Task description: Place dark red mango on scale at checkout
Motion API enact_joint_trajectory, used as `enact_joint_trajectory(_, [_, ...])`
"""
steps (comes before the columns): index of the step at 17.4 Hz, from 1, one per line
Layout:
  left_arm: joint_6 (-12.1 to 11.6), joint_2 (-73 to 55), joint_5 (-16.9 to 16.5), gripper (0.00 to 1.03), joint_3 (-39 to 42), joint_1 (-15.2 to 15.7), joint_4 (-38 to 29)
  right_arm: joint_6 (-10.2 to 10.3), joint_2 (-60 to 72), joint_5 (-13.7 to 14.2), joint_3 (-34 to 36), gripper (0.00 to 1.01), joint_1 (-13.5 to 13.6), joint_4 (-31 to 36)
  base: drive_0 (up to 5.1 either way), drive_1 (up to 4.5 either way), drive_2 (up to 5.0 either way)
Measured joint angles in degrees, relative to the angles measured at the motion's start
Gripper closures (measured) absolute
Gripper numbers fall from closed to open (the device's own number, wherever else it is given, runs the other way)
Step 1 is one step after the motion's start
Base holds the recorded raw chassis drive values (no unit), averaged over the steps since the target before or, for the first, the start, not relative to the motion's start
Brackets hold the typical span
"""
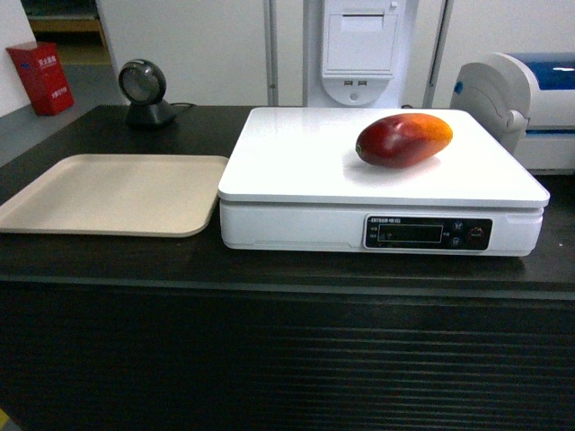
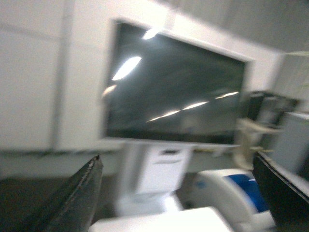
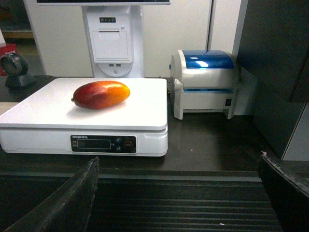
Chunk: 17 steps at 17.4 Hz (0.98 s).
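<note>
Dark red, glossy skin fading to orange-yellow at one end — the dark red mango lies on its side on the top plate of the scale, toward the plate's far right corner in the head view. Its long axis runs roughly left to right, parallel to the plate's front edge and slightly tilted; the yellow end points right, the deep red end left. Nothing touches it.

The scale is a flat white box with a black display panel on its front face; it sits on the dark top of the checkout, near the front edge above the ribbed front panel. Just beside its left edge lies a beige tray with nothing in it.

The left gripper is raised and aimed at a dark wall screen — fingers spread wide, nothing between them; the view is blurred. The right gripper sits off the counter's front edge, facing the scale, fingers likewise spread and holding nothing.

At the far edge stand a round black scanner and, at right, a white printer with a blue lid.
</note>
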<state>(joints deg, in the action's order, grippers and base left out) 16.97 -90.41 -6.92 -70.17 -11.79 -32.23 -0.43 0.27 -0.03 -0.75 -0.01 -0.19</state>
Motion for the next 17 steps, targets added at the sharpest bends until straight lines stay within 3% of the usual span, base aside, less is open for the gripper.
enact_joint_trajectory(1, [-5.99,6.60,9.90,0.25,5.55,1.92,7.21,0.00,0.00,0.04,0.00,0.03,0.00,-0.04,0.0,0.00,0.0])
enact_joint_trajectory(2, [-10.32,11.04,14.84,0.35,12.55,3.10,6.43,-0.02,0.00,0.11,0.00,0.03,0.00,-0.07,0.0,0.00,0.0])
enact_joint_trajectory(4, [-14.36,16.06,14.62,0.57,24.33,4.37,1.36,0.00,0.00,0.02,0.00,0.03,0.00,-0.02,0.0,0.00,0.0])
enact_joint_trajectory(9, [-15.85,25.33,12.22,1.01,42.27,6.62,-5.70,-0.02,0.00,0.02,0.00,0.03,0.00,-0.02,0.0,0.00,0.0])
enact_joint_trajectory(13, [-16.13,31.08,10.84,1.01,51.15,7.98,-7.65,-0.02,0.00,0.02,0.00,0.03,0.00,-0.02,0.0,0.00,0.0])
enact_joint_trajectory(14, [-16.17,33.27,7.74,1.01,53.68,9.77,-7.80,-0.02,0.00,0.02,0.00,0.03,0.00,-0.04,0.0,0.00,0.0])
enact_joint_trajectory(17, [-16.17,37.86,7.48,1.01,57.66,12.22,-7.87,-0.02,0.00,0.00,0.00,0.03,0.00,-0.02,0.0,0.00,0.0])
